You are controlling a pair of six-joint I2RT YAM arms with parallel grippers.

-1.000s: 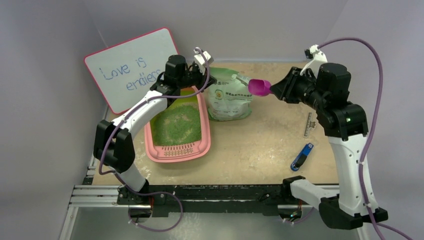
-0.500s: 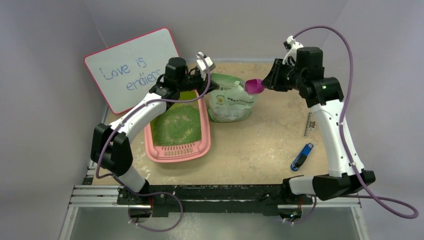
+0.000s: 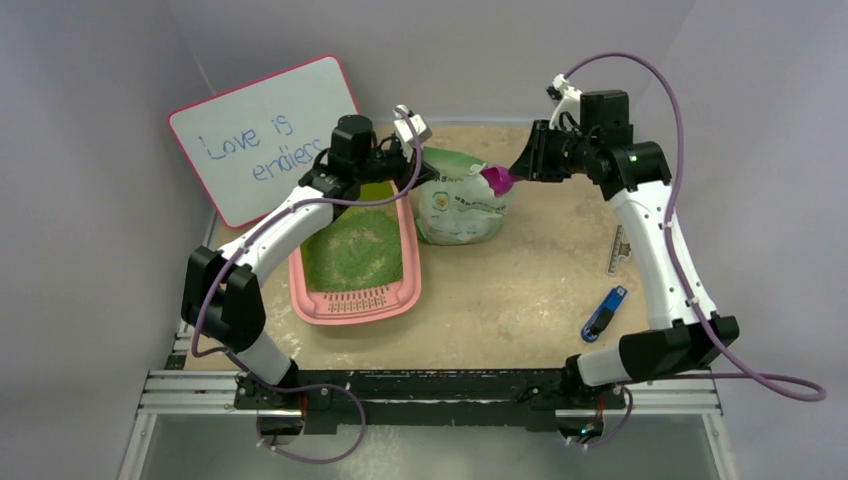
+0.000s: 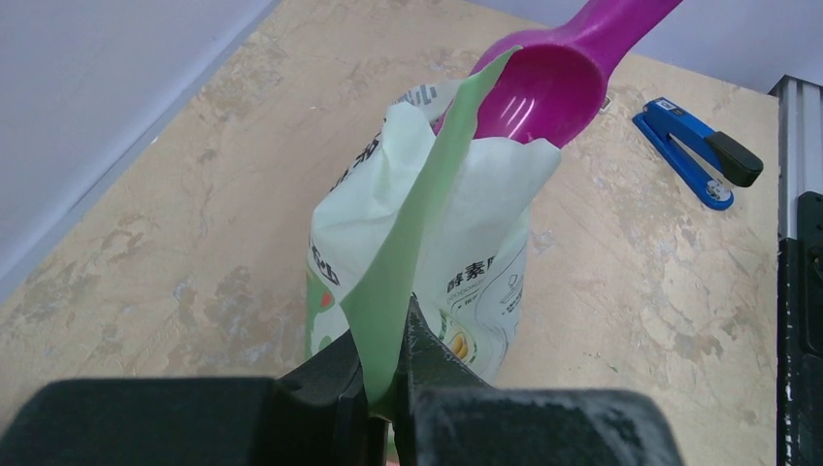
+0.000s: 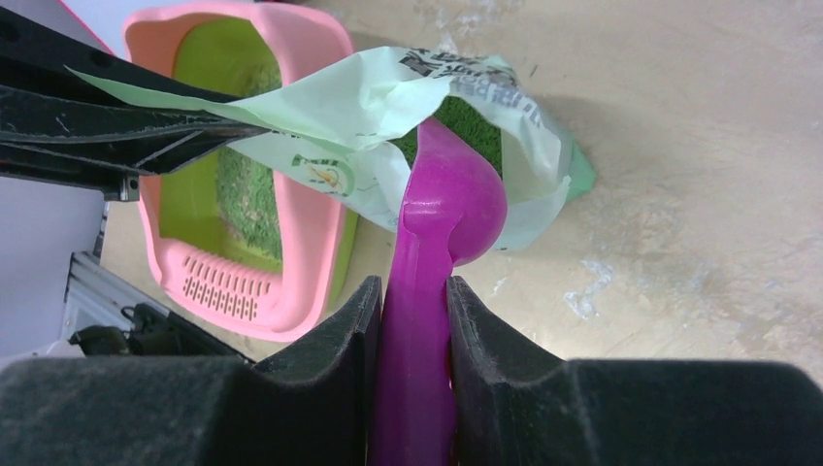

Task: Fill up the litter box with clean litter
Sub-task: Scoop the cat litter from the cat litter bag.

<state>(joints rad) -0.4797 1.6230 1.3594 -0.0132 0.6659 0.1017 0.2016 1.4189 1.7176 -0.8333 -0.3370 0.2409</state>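
The right claw (image 5: 412,320), clamped on the magenta scoop (image 5: 451,204), has swung its bowl into the mouth of the litter bag (image 3: 458,205), whose lip the left claw (image 4: 386,354) grips tight, so another load of clean litter (image 5: 471,121) seems next for the part-filled litter box (image 3: 305,300) just beside the bag.

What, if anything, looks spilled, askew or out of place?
Nothing looks spilled or damaged. The green litter lies inside the litter box, none visible on the table. The bag stands upright, its flap pinched by the left gripper, the right gripper's scoop at its mouth. Only the blue stapler, whiteboard and small ruler-like item seem unrelated.
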